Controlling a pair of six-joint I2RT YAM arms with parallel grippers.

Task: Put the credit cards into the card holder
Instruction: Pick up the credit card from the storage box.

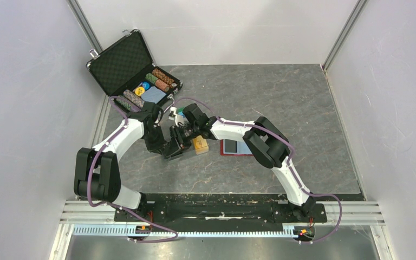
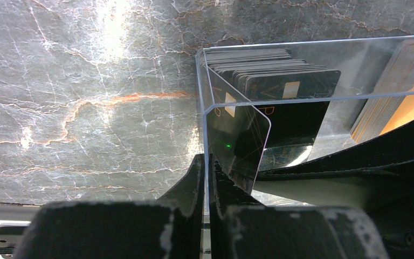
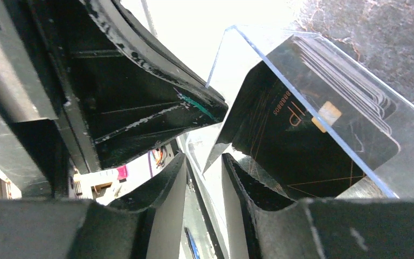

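Observation:
A clear plastic card box (image 2: 323, 65) holds a row of black cards (image 2: 280, 81) with gold chips. My left gripper (image 2: 207, 159) is shut on the box's end wall. My right gripper (image 3: 204, 157) straddles a black card leaning in the same box (image 3: 323, 91), its fingers a little apart. In the top view both grippers meet over the left part of the table, left (image 1: 172, 149) and right (image 1: 180, 135). A stack of orange-gold credit cards (image 1: 199, 145) lies beside them and also shows in the left wrist view (image 2: 409, 91). The red card holder (image 1: 232, 154) lies open to the right with a grey-blue card (image 1: 236, 146) on it.
The open black foam-lined chip case (image 1: 120, 62) with rows of poker chips (image 1: 162, 80) stands at the back left. A small white and teal object (image 1: 177, 112) lies just behind the grippers. White walls close in the table on both sides.

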